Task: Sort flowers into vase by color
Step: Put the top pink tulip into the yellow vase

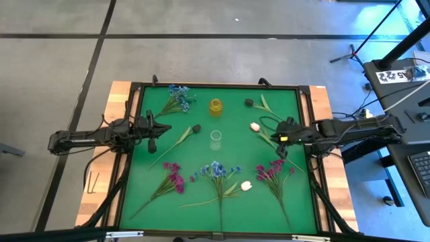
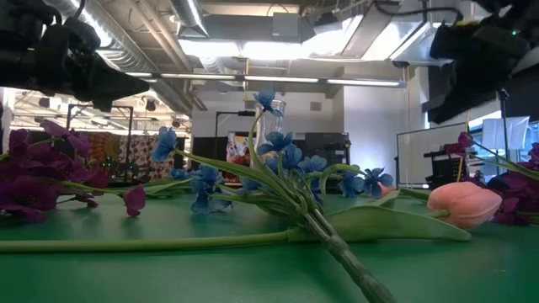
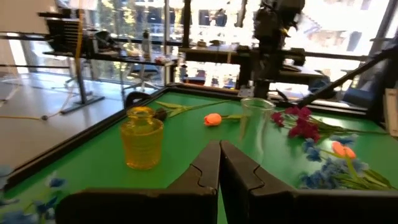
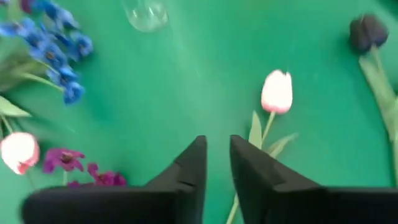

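Flowers lie flat on the green mat. In the high view I see a blue spray at the far left, a dark-headed stem, another dark-headed stem, a white-pink tulip, and near-side magenta sprays, a blue spray and a second tulip. A yellow vase and a clear glass vase stand mid-table. My left gripper is shut, level above the mat's left part. My right gripper is narrowly open, tipped down over the mat beside the tulip's stem.
A raised black frame borders the mat. The yellow vase and clear vase stand ahead of my left gripper. In the low view the near blue spray and tulip lie close to the near edge. Flowers lie between the two vases and the arms.
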### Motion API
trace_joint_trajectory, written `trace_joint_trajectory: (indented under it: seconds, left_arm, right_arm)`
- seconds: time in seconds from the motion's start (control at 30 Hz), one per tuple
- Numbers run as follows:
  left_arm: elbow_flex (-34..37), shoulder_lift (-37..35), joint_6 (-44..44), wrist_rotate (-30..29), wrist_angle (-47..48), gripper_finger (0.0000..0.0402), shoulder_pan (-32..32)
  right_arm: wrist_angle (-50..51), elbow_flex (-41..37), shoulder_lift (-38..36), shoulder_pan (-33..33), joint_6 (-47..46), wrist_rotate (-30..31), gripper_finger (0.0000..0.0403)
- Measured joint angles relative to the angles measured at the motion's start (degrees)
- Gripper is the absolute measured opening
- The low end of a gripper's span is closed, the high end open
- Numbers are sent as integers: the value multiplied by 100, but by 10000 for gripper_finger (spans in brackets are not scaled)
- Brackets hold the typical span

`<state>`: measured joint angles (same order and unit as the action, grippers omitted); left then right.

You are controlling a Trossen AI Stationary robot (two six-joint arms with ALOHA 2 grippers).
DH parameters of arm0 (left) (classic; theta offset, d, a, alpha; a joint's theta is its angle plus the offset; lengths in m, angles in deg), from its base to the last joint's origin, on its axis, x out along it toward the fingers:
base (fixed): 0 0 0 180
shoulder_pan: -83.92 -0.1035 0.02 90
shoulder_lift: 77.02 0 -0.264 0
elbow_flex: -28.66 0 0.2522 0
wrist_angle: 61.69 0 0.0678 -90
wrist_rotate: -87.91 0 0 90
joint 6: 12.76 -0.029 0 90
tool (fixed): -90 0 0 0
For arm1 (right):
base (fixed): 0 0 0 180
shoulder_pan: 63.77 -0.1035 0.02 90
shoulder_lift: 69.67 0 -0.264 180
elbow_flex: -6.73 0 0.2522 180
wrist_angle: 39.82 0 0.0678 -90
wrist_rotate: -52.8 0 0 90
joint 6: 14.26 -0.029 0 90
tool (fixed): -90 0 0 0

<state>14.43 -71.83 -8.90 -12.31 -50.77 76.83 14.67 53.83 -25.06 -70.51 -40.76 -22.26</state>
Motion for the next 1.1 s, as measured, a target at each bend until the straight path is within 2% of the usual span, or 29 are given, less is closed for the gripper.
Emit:
trace_joint_trajectory:
  seconds: [0.17, 0.33, 0.53, 0.7, 0.9, 1.1]
  left_arm:
    - [0, 0, -2, -120, 47, 0, 0]
    - [0, 0, 0, -118, 45, 0, 0]
    - [0, 0, 31, -122, 43, 0, 0]
    - [0, 0, 36, -122, 42, 0, 0]
    - [0, 0, 44, -124, 42, 0, 0]
    - [0, 0, 46, -127, 40, 0, 0]
  right_arm:
    - [-9, 0, 711, 0, -262, 158, 149]
    - [46, 0, 1616, 230, -353, 382, 182]
    - [-65, 0, 2480, 1002, -290, 12, 188]
    - [-513, 0, 2770, 1492, 194, -492, 188]
    - [-619, -31, 2809, 1742, 466, -851, 189]
    - [-466, -301, 2809, 1728, 285, -852, 189]
